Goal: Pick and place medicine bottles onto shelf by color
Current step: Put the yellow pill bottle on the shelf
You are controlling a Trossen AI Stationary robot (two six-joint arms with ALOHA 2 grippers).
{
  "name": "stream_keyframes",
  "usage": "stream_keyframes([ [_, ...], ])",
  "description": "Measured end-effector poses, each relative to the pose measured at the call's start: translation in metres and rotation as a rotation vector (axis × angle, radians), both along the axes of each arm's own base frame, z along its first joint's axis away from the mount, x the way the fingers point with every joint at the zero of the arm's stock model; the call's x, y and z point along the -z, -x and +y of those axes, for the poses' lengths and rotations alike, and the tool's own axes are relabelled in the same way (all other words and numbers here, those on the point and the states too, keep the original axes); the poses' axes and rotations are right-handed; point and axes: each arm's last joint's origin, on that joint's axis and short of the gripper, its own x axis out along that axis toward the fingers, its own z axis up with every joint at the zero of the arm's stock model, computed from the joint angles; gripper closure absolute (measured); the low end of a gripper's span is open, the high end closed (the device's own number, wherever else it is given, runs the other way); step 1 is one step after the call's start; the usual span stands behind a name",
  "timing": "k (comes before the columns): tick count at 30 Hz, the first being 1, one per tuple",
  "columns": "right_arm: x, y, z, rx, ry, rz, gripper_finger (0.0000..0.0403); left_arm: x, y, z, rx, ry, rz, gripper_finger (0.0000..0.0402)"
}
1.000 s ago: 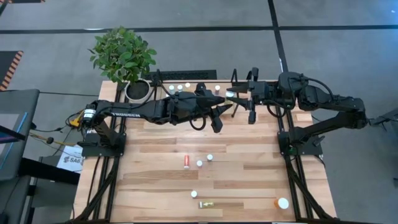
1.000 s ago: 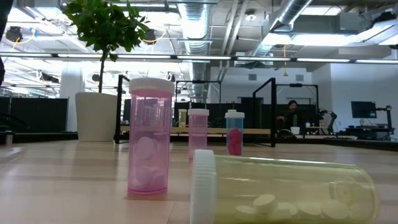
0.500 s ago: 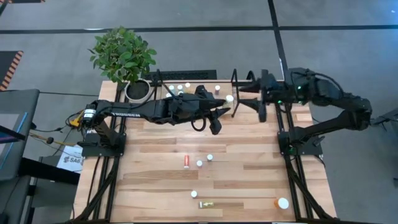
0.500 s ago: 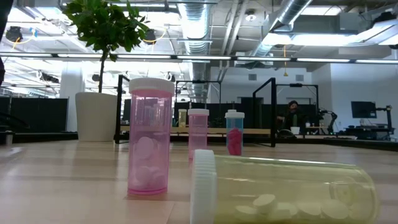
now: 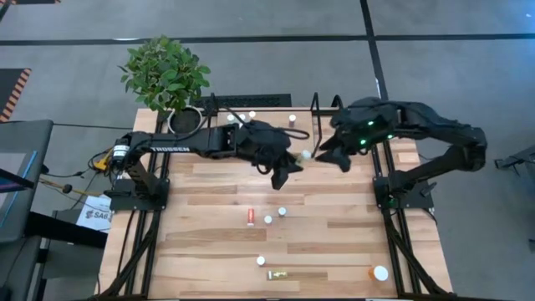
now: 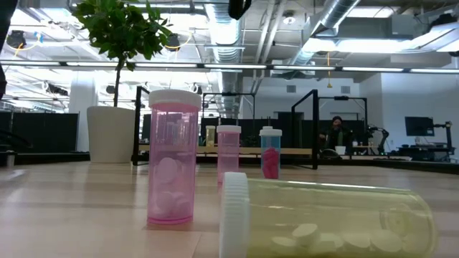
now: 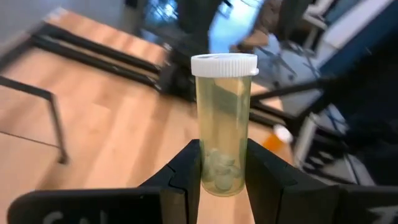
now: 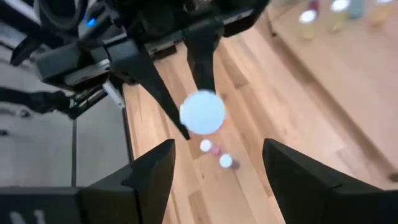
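High view shows both arms meeting just in front of the shelf [image 5: 259, 113], which stands at the far edge of the tabletop [image 5: 334, 242] beside a potted plant [image 5: 165, 77]; several white-capped bottles stand on the shelf board; the left tool [image 7: 222, 163] is pinching a yellow medicine bottle [image 7: 224, 124] upright between its two fingers, pills visible in the bottle's lower part, its white cap clear above the fingertips; from above, that cap shows just in front of the shelf's right end, between the two arms; the right tool [image 8: 216, 163] hovers near it with fingers spread wide, holding nothing, looking down on the white cap; well in front of the shelf, mid-tabletop, lie a red bottle [image 5: 250, 216] on its side and two standing white-capped ones beside it; nearer the front edge are another standing bottle, a lying yellow bottle [image 5: 277, 274] and the larger orange bottle [image 5: 377, 272] toward the right corner.
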Motion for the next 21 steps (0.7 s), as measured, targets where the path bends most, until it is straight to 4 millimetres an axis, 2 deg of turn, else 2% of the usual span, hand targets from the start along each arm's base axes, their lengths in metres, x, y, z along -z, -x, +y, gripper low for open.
stream_keyframes([
  [11,0.018,-0.035,0.006,-0.117,-0.055,0.056,0.0138,0.006,0.004,-0.019,0.119,0.072,0.081,0.0321],
  [16,0.020,-0.044,0.012,-0.185,-0.089,0.041,0.0138,0.008,0.005,-0.022,0.132,0.086,0.101,0.0321],
  [21,0.017,-0.045,0.014,-0.208,-0.094,0.007,0.0138,0.009,0.006,-0.023,0.123,0.093,0.119,0.0321],
])
